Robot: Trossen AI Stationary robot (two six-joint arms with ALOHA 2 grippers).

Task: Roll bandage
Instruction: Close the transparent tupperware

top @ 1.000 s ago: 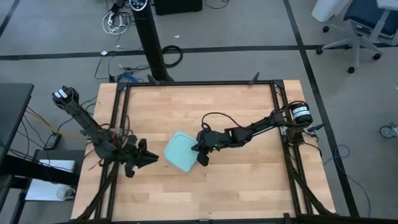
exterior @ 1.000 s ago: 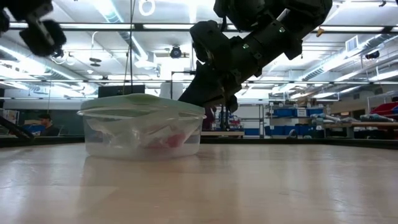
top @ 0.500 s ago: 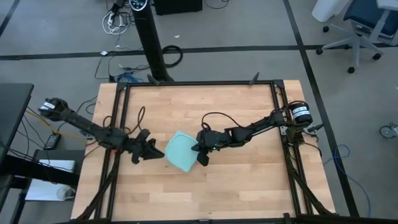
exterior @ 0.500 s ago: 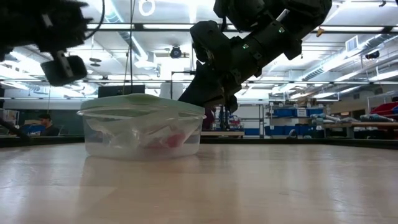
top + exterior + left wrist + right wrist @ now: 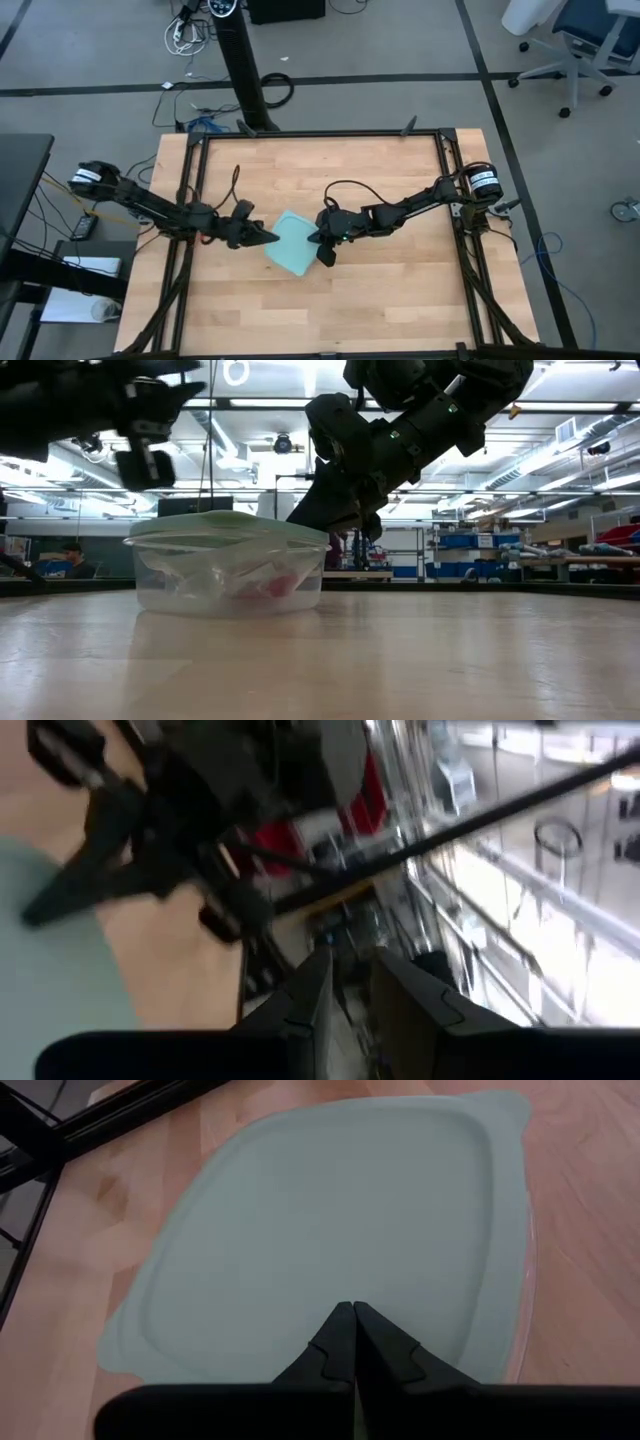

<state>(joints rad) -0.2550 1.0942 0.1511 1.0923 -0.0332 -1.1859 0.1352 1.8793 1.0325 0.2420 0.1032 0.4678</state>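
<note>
Red bandage [image 5: 278, 586] sits sealed inside the lidded container [image 5: 295, 243], mid-table.
Soft, light fabric, likely floppy: pinch one end. Right gripper [image 5: 320, 240] closed, empty, at the lid's 3 o'clock edge; left gripper [image 5: 268, 240] at 9 o'clock, slightly parted.

Bright, even overhead light; ceiling strip lamps [image 5: 560, 402] glare in the low view — left wrist view motion-blurred.
</note>
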